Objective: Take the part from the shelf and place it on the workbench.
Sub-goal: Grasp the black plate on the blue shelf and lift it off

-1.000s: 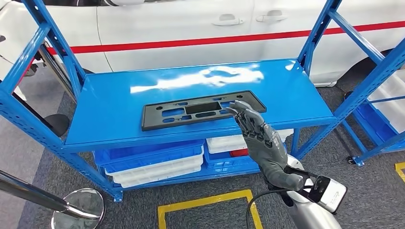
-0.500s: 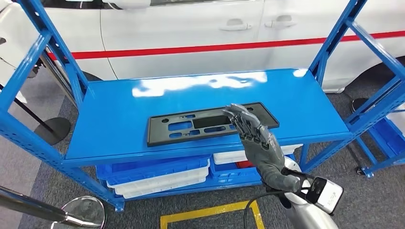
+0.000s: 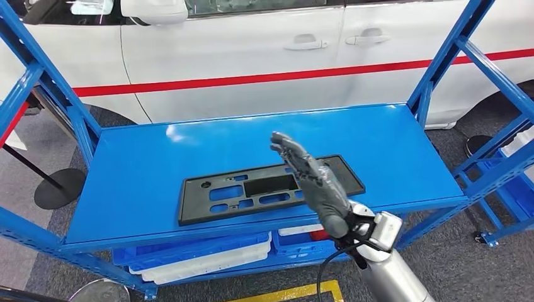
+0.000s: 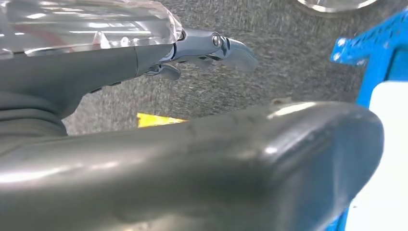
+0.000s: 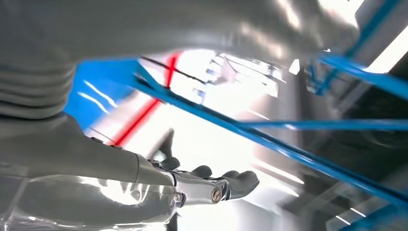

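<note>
The part is a flat black plate (image 3: 345,178) with several cut-outs, lying lengthwise near the front edge of the blue shelf (image 3: 138,163). My right hand (image 3: 313,182) reaches in from below over the plate's right half, fingers stretched out and apart, fingertips past the plate's far edge. It holds nothing; whether it touches the plate I cannot tell. The right wrist view shows that same right hand (image 5: 192,185) with fingers extended and empty. My left hand (image 4: 207,48) hangs over grey carpet, fingers loosely extended, with nothing in it.
Blue uprights (image 3: 441,56) frame the shelf on both sides. Blue and white bins (image 3: 189,258) sit on the lower level. A white car (image 3: 252,44) with a red stripe stands behind. A round stanchion base (image 3: 60,189) is at the left, yellow floor tape (image 3: 296,292) in front.
The camera has shifted, so the whole scene sits lower in the picture. My right hand has reached further forward across the plate, its fingertips now beyond the far edge.
</note>
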### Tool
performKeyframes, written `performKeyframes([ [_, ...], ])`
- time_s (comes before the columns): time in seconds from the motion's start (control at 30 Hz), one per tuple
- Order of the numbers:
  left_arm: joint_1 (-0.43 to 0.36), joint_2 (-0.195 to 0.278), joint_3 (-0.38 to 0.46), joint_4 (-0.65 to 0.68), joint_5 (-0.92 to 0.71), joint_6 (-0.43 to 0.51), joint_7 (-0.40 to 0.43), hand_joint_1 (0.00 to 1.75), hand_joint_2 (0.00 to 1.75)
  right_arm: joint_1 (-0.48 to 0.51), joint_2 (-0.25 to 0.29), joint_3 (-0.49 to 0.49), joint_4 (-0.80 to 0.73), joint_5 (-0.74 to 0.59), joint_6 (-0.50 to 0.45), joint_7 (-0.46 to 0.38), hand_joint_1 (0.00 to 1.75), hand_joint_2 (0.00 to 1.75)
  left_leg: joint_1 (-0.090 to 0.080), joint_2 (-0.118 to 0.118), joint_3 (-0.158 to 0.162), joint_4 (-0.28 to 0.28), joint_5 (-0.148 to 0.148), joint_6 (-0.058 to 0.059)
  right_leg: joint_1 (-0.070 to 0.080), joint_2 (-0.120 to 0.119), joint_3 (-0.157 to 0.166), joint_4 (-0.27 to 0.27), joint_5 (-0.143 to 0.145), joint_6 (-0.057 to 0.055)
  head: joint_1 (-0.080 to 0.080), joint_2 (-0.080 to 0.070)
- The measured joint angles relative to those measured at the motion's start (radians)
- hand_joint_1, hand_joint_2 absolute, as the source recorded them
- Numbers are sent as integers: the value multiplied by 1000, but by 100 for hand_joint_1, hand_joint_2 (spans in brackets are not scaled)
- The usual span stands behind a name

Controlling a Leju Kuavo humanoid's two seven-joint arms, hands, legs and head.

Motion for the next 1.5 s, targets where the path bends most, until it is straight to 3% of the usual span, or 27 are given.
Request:
performKeyframes([
  [0.03, 1, -1, -3, 0, -10, 1, 14, 0, 0, -5, 7, 15, 29, 21, -9, 10, 0, 175, -2, 0, 2, -15, 24, 7, 1, 1, 1, 2, -8, 5, 0, 0],
  [0.17, 9, -10, -16, 1, -27, 3, 50, 0, 0, -14, 28, 70, 136, 123, -80, -5, 0, 175, 2, -3, 10, -24, 27, 26, -1, 0, -9, 31, -44, 27, 0, 0],
  [0.2, 10, -12, -19, 1, -28, 5, 54, 0, 0, -16, 30, 78, 156, 142, -96, -9, 0, 175, 5, -3, 12, -27, 26, 29, -5, 0, -31, 75, -68, 34, 0, 0],
  [0.27, 12, -12, -23, 1, -30, 12, 66, 0, 0, -18, 33, 94, 193, 204, -147, -12, 0, 175, 5, -4, 14, -28, 21, 33, -16, 0, -109, 211, -124, 49, 0, 0],
  [0.3, 14, -12, -24, 1, -32, 17, 75, 0, 0, -19, 33, 102, 215, 256, -189, -11, 0, 175, 5, -4, 15, -28, 19, 33, -22, 0, -147, 269, -136, 54, 0, 0],
  [0.33, 16, -13, -24, 1, -34, 22, 83, 0, 0, -20, 33, 109, 237, 311, -235, -10, 0, 175, 6, -5, 17, -28, 16, 32, -28, -1, -170, 294, -128, 58, 0, 0],
  [0.37, 19, -13, -25, 1, -36, 25, 91, 0, 0, -21, 34, 115, 259, 363, -282, -9, 0, 175, 6, -6, 21, -28, 12, 30, -32, -1, -173, 278, -100, 61, 0, 0],
  [0.43, 23, -14, -25, 1, -38, 29, 101, 0, 0, -29, 34, 120, 301, 461, -372, -9, 0, 175, 7, -7, 32, -28, 6, 24, -38, -2, -127, 149, -13, 63, 0, 0],
  [0.5, 26, -15, -25, 1, -35, 31, 105, 0, 0, -39, 31, 118, 344, 552, -448, -9, 0, 175, 6, -8, 37, -28, 2, 14, -34, -3, -83, 36, 35, 57, 0, 0],
  [0.57, 27, -16, -25, 1, -31, 31, 106, 0, 0, -44, 23, 110, 378, 630, -508, -7, 0, 175, 6, -9, 37, -30, 2, 2, -27, -1, -75, 12, 36, 47, 0, 0],
  [0.67, 29, -15, -25, 1, -28, 30, 109, 0, 0, -55, -3, 84, 408, 729, -584, 3, 0, 175, 8, -7, 34, -13, -15, -13, -30, -2, -64, -3, 43, 25, 0, 0],
  [0.7, 29, -15, -25, 1, -28, 29, 110, 0, 0, -60, -14, 74, 415, 754, -604, 6, 0, 175, 7, -6, 19, 26, -39, -15, -31, -4, -60, -8, 46, 18, 0, 0],
  [0.77, 30, -14, -25, 1, -28, 27, 112, 0, 0, -64, -35, 57, 426, 780, -623, 11, 0, 175, 8, -4, -38, 155, -105, -14, -27, -7, -56, -10, 45, 9, 0, 0],
  [0.83, 32, -14, -24, 1, -28, 26, 113, 0, 0, -62, -48, 49, 434, 793, -630, 12, 0, 175, 8, -4, -82, 251, -135, -15, -21, -6, -54, -8, 42, 5, 0, 0],
  [0.87, 33, -14, -24, 1, -30, 26, 113, 0, 0, -60, -54, 45, 437, 804, -637, 13, 0, 175, 8, -4, -80, 247, -123, -13, -19, -5, -54, -6, 40, 5, 0, 0],
  [0.9, 33, -13, -24, 1, -31, 26, 112, 0, 0, -57, -60, 42, 437, 823, -652, 13, 0, 175, 8, -4, -56, 200, -93, -10, -17, -4, -52, -4, 38, 5, 0, 0],
  [0.93, 33, -12, -24, 1, -34, 26, 110, 0, 0, -53, -68, 40, 434, 848, -673, 14, 0, 175, 7, -4, -20, 127, -59, -5, -16, -4, -49, -2, 34, 7, 0, 0],
  [1.0, 32, -9, -24, 1, -39, 26, 104, 0, 0, -40, -85, 37, 423, 906, -713, 17, 0, 175, 3, -4, 43, 8, -20, 4, -11, -3, -46, 4, 27, 13, 0, 0],
  [1.03, 32, -9, -25, 1, -40, 25, 102, 0, 0, -34, -92, 37, 415, 934, -724, 22, 0, 175, 1, -4, 56, -18, -17, 8, -10, -3, -46, 6, 25, 17, 0, 0],
  [1.17, 33, -9, -24, 1, -41, 24, 94, 0, 0, -15, -110, 45, 383, 1007, -731, 44, 0, 175, 2, -4, 64, -36, -14, 26, -14, -2, -50, 20, 9, 37, 0, 0],
  [1.23, 31, -9, -24, 1, -41, 25, 92, 0, 0, -11, -117, 50, 373, 1013, -730, 48, 0, 175, 6, -3, 68, -45, -10, 34, -19, -1, -89, 103, -40, 47, 0, 0],
  [1.3, 31, -9, -24, 1, -41, 25, 90, 0, 0, -6, -123, 53, 371, 1016, -730, 49, 0, 175, 6, -3, 67, -46, -10, 35, -26, -1, -158, 238, -96, 55, 0, 0],
  [1.33, 32, -9, -24, 1, -41, 25, 90, 0, 0, -3, -126, 55, 370, 1017, -730, 50, 0, 175, 6, -3, 67, -45, -11, 34, -30, -1, -183, 281, -104, 59, 0, 0],
  [1.37, 33, -9, -24, 1, -41, 25, 90, 0, 0, 1, -127, 56, 370, 1017, -730, 50, 0, 175, 6, -4, 68, -45, -11, 33, -33, -2, -190, 286, -92, 62, 0, 0],
  [1.4, 33, -9, -24, 1, -41, 25, 90, 0, 0, 4, -129, 57, 369, 1018, -729, 51, 0, 175, 7, -4, 70, -45, -12, 31, -37, -2, -176, 248, -60, 64, 0, 0],
  [1.43, 33, -10, -24, 1, -41, 25, 90, 0, 0, 5, -131, 58, 368, 1017, -728, 51, 0, 175, 8, -5, 72, -44, -14, 29, -40, -3, -146, 179, -18, 65, 0, 0],
  [1.5, 33, -10, -24, 1, -41, 25, 90, 0, 0, 4, -133, 59, 364, 1004, -720, 52, 0, 175, 7, -5, 75, -43, -17, 20, -41, -2, -85, 47, 35, 62, 0, 0],
])
